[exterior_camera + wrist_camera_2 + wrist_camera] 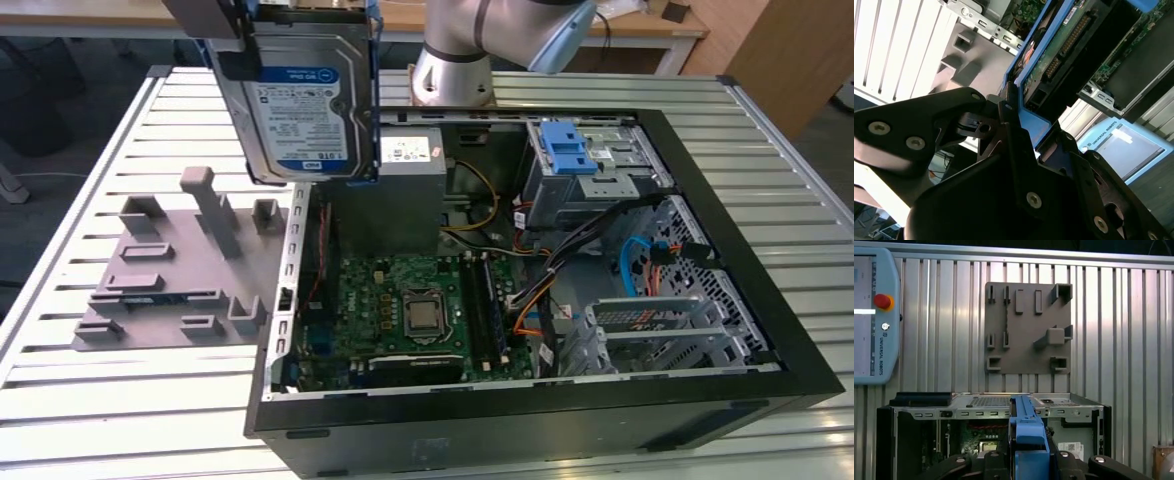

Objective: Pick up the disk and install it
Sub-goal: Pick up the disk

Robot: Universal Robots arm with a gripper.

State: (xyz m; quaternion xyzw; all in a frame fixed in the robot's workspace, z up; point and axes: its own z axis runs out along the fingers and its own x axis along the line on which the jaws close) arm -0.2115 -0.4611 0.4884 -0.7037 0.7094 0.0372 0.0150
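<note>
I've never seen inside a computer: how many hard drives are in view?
1. The disk hangs upright in the gripper, shut on its blue frame, above the case's far corner on the exterior view's left. More could be hidden in the drive cages.

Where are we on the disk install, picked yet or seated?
Pick is done: the gripper is shut on the disk by its blue frame, holding it upright in the air. Install is left: the disk hangs outside the open computer case, near its wall on the exterior view's left.

Exterior view angled down on computer case [534, 420], both wrist views overhead, sharing it
</note>
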